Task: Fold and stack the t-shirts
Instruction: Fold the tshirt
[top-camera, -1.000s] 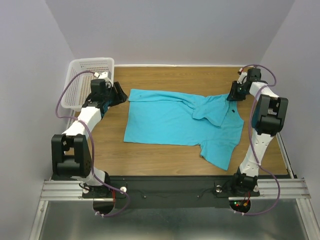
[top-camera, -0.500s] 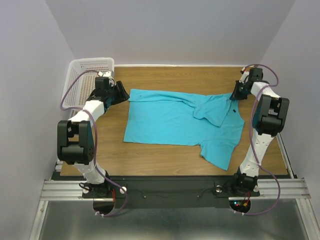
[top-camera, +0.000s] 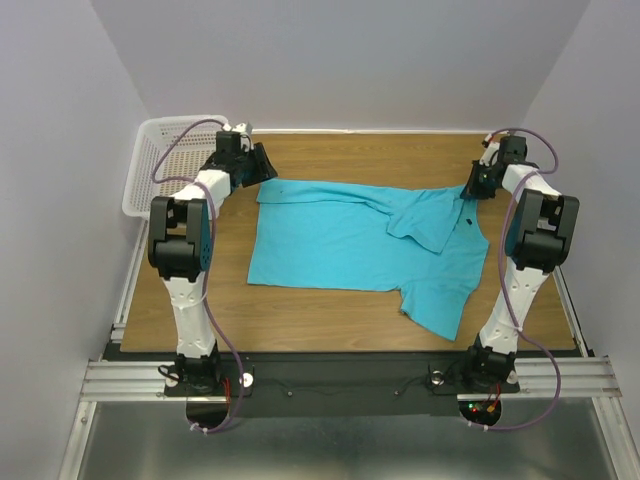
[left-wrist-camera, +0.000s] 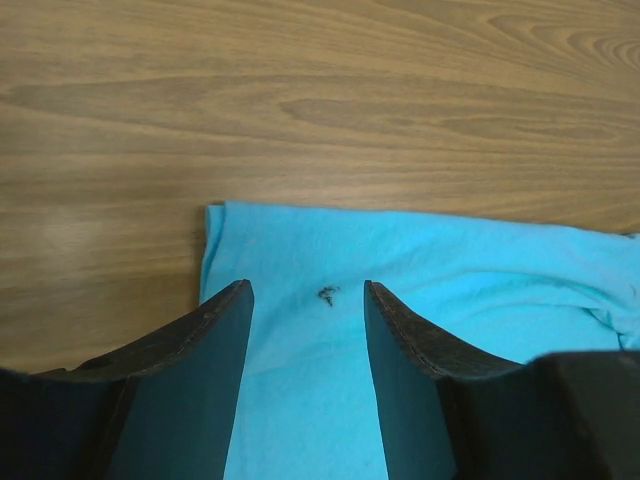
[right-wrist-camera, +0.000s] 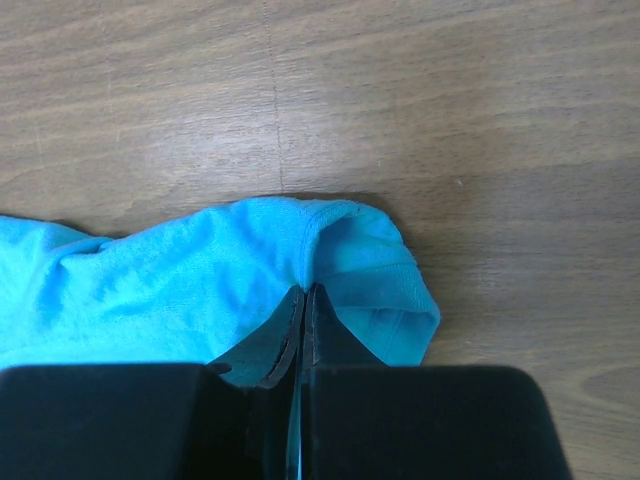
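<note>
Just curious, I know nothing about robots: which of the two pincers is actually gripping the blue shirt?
The right pincer: closed on a bunched edge of the t-shirt. The left pincer stands open over a corner.

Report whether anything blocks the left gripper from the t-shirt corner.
Nothing visible does. The left gripper stands open over the far left corner of the t-shirt, with only bare cloth between its jaws. The white basket sits off to the left.

Right gripper (right-wrist-camera: 303, 300) pinching the bunched edge of a turquoise t-shirt (right-wrist-camera: 200, 280), cloth lying on a wooden table (right-wrist-camera: 400, 100)
</note>
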